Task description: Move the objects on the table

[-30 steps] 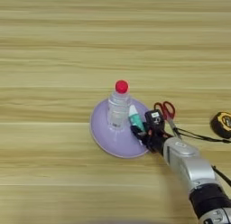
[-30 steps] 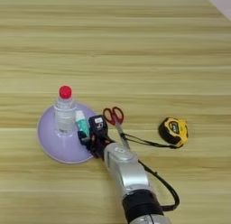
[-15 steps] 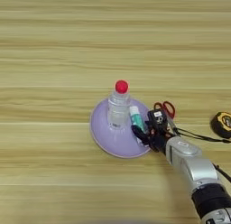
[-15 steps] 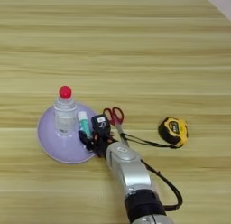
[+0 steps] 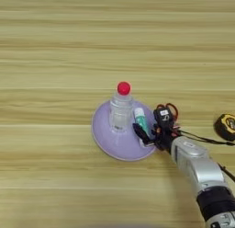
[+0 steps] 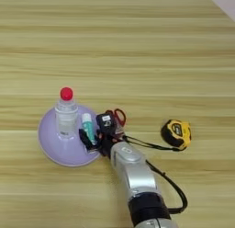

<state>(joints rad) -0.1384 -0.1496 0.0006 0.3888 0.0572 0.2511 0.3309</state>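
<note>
Since the earlier frames, the glue stick [image 5: 140, 120] has stayed at about the same spot on the plate, while the right gripper has opened and eased slightly to the right. On the wide wooden table [image 5: 55, 48], the silver right arm [image 6: 133, 174] comes in from the near right. A lilac plate [image 5: 106, 142] carries a clear bottle [image 5: 121, 111] with a red cap. The right gripper [image 5: 149, 127] is at the plate's right rim, and its two black fingers are opening around the glue stick, which lies just right of the bottle. The red-handled scissors [image 6: 120, 116] lie on the table, touching the gripper's far right side and partly hidden by it. A yellow tape measure [image 6: 176, 133] sits well apart to the right.
</note>
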